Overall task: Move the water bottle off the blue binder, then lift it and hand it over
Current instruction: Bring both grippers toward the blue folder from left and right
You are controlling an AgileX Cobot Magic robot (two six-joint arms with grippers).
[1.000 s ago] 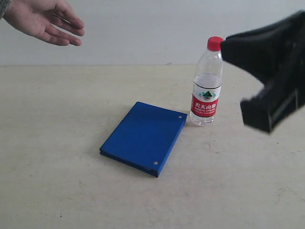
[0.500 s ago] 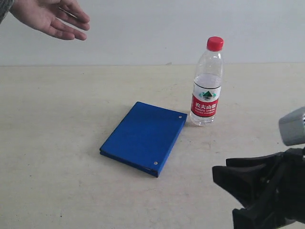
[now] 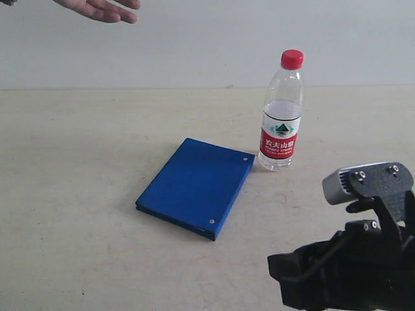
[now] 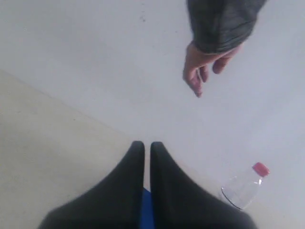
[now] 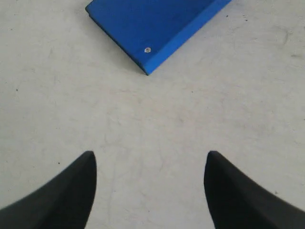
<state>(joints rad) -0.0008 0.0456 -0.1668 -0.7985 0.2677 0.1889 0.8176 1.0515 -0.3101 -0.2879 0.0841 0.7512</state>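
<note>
Right arm [image 3: 360,269] dropped lower, jaws spread wide, person's hand [image 3: 102,8] risen

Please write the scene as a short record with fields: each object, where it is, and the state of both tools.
bottle: clear plastic water bottle with a red cap, upright on the beige table, beside the binder's far corner, not on it
binder: flat deep-blue rectangular binder, lying flat on the table
left tool: shut, holding nothing
right tool: open, empty, over bare table near a binder corner
person's hand: open, far from the bottle
</note>
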